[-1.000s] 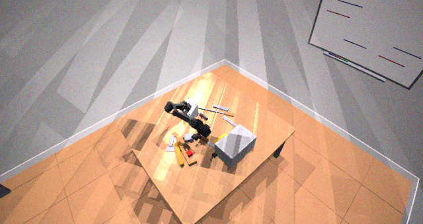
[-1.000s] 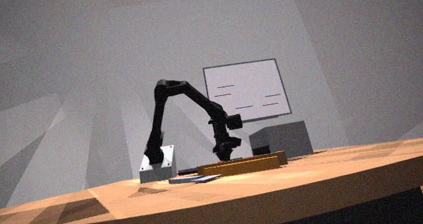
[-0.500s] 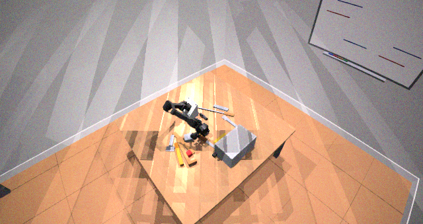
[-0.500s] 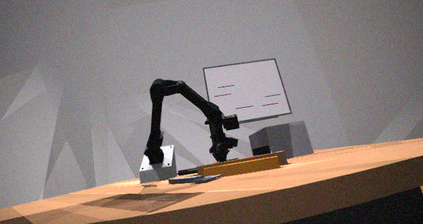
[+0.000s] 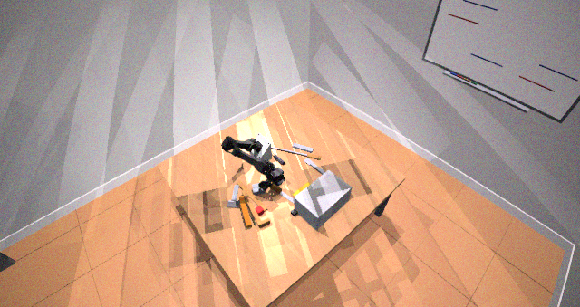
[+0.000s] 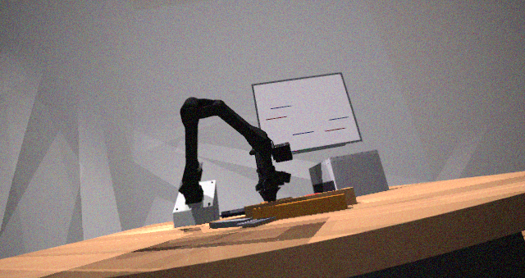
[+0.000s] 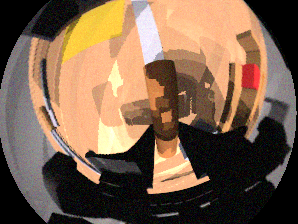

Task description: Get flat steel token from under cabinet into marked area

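My gripper is low over the table, left of the grey cabinet. It is shut on a brown stick that points forward from between the fingers, close above the table top. A yellow marked patch lies in front of the cabinet, ahead and to the left in the wrist view. The stick's pale grey blade runs on beside that patch. The steel token does not show in any view.
A long orange bar, a red cube, a long brown bar and a grey L-shaped tool lie near the gripper. Grey bars and a thin rod lie behind. The arm's base stands at the back.
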`<state>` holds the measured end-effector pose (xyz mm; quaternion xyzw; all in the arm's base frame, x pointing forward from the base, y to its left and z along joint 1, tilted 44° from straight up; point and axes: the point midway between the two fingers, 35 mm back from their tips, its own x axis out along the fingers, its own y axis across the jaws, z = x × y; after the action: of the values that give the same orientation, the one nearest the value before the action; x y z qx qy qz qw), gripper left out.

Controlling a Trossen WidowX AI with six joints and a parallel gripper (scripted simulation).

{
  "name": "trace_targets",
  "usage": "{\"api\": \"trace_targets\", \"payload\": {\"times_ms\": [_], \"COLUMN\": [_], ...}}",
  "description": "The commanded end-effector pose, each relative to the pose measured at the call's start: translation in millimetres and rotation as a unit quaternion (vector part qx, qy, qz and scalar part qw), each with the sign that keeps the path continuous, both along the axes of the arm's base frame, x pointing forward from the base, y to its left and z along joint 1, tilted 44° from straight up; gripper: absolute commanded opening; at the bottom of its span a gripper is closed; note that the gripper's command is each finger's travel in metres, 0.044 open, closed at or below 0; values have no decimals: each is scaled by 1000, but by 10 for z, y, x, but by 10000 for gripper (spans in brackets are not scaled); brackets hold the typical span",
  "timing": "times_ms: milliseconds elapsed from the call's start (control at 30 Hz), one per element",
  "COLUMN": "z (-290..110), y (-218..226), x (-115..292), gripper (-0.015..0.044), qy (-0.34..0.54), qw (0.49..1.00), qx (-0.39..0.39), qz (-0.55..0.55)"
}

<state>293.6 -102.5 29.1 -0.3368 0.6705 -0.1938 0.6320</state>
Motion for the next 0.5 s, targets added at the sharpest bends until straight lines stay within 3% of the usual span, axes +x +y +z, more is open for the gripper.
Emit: {"api": "trace_targets", "payload": {"times_ms": [0,467], "z": [4,29], "y": [-18,-49], "x": [-83,-247], "gripper": [0,0], "qy": [5,6], "qw": [1000,1000], "qx": [-2,-2], "qz": [-1,-1]}}
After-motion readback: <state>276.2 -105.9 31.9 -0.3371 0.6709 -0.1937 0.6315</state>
